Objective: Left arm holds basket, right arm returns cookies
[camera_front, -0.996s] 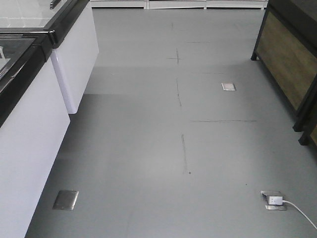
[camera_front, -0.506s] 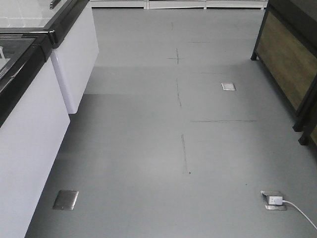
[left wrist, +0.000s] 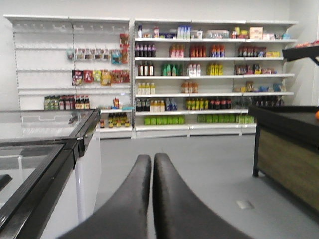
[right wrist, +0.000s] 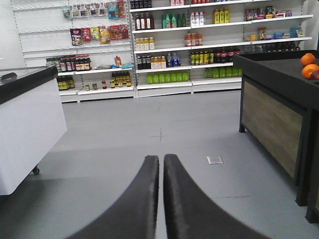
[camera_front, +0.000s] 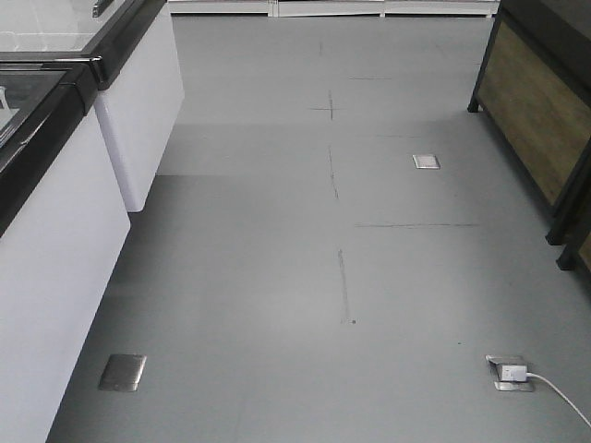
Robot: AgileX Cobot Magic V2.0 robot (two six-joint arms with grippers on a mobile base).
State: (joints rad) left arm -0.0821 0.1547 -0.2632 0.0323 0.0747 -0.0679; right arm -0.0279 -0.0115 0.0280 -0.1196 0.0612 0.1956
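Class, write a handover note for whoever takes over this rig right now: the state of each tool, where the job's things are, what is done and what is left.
The left tool is shut, with nothing in it.
The right tool is shut, with nothing in it.
The basket and the cookies show in none of the views. Ahead is grey floor, with freezer cabinets on the left, a wood-panelled counter on the right and stocked shelves at the far wall.
Done: nothing that shows.
Left: hold the basket with the left arm, then return the cookies with the right.
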